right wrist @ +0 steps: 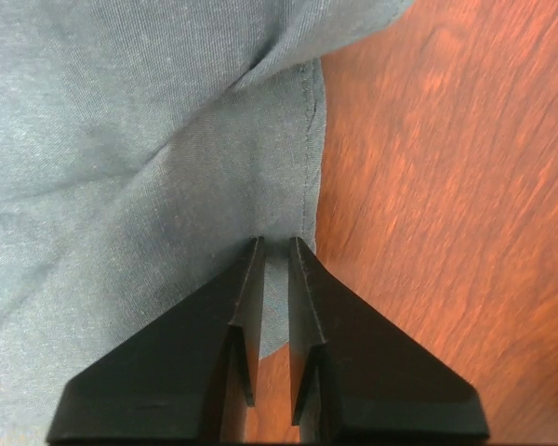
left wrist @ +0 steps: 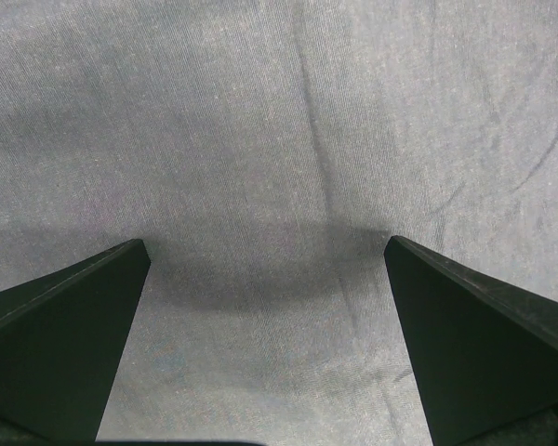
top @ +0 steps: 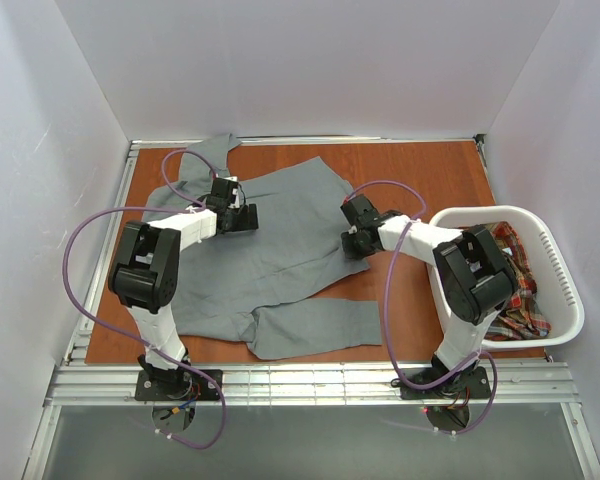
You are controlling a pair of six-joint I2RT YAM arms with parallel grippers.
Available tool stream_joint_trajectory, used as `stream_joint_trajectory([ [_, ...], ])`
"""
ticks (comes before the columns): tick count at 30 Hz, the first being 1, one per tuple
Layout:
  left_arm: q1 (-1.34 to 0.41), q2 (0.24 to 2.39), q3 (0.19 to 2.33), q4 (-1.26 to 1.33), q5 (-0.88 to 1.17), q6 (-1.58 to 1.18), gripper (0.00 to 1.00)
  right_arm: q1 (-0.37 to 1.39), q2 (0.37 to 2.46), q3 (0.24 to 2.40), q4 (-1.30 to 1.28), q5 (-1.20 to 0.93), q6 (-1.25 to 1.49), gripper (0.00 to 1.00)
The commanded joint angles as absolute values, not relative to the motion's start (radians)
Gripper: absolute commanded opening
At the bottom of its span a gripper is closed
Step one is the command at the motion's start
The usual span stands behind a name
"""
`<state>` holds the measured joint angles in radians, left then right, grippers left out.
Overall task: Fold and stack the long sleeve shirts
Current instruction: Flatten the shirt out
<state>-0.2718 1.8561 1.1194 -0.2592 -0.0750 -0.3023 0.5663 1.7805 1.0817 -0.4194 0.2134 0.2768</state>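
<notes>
From above, we see the grey shirt (top: 280,250) spread flat on the brown table (top: 430,170), filling its left and middle part. One sleeve reaches to the far left corner and the other lies folded along the near edge. The left gripper (top: 238,215) is over the upper left part of the shirt, near the shoulder. The right gripper (top: 352,238) is at the shirt's right edge, where cloth meets bare wood. We cannot judge either gripper's opening from this height. At the right of the table stands a white basket (top: 500,211) with the plaid shirt (top: 530,285) crumpled inside it, well apart from the grey one.

In the left wrist view, grey cloth fills the frame. The two black fingers (left wrist: 65,344) stand as far apart as we can see them, one at each lower corner. Nothing lies between them except the flat shirt below, so this gripper is wide open and holds nothing. We cannot tell whether the tips touch the cloth.

In the right wrist view, the fingers (right wrist: 353,353) are drawn almost together, with only a narrow slit between them. The shirt's hemmed edge runs into that slit, so we take it as pinched. Bare wood shows to the right of the hem, and grey cloth with a few creases to the left.
</notes>
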Motion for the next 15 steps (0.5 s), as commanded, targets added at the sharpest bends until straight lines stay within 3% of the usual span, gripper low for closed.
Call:
stream_joint_trajectory([
  [1,-0.267,1.887,1.098,-0.273,-0.118,-0.291,0.98,0.568,1.802,1.083,-0.532,0.29,0.285,0.09],
  [11,-0.267,1.921,1.118,-0.321,-0.179,-0.293,0.98,0.539,1.66,0.873,-0.709,0.376,0.367,0.09],
  [15,-0.267,1.905,1.124,-0.324,-0.147,-0.293,0.98,0.508,1.566,0.902,-0.73,0.387,0.37,0.1],
])
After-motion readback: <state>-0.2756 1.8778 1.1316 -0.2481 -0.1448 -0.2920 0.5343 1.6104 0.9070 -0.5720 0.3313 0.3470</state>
